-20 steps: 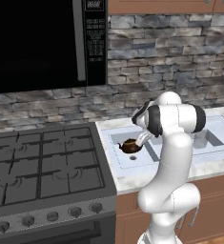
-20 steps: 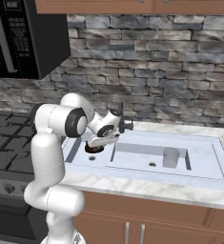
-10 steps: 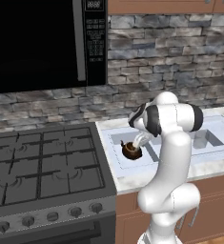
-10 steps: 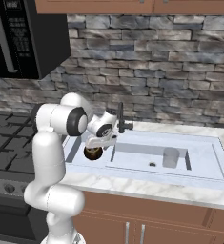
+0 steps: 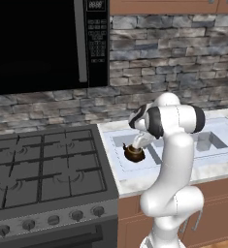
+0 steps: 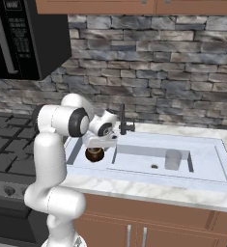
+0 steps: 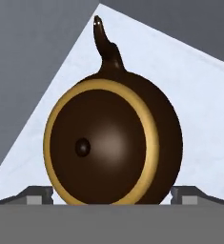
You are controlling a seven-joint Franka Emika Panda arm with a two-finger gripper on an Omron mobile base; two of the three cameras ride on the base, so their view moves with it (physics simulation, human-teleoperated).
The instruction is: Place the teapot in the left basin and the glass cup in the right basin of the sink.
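Observation:
The dark-brown teapot (image 7: 113, 143) with its golden rim sits in the left basin (image 6: 80, 157) of the white sink (image 6: 202, 144). In the left base view, the teapot (image 5: 134, 153) lies just under the hand. My gripper (image 7: 112, 195) hovers right above it, open, with its fingertips (image 7: 39, 194) spread wide to either side of the pot's body and not gripping it. From the right base view, the gripper (image 6: 99, 145) hangs over the teapot (image 6: 94, 154). The glass cup (image 6: 173, 159) stands upright in the right basin (image 6: 148, 163).
A dark curved faucet (image 6: 123, 123) rises behind the sink's divider, close to the hand. To the left of the sink is a gas stove (image 5: 42, 164), with a black microwave (image 5: 42, 43) above it. A stone wall backs the marble counter (image 6: 148, 190).
The jaws have gone from shut on the teapot to wide open. The teapot has been let go and now rests low in the left basin.

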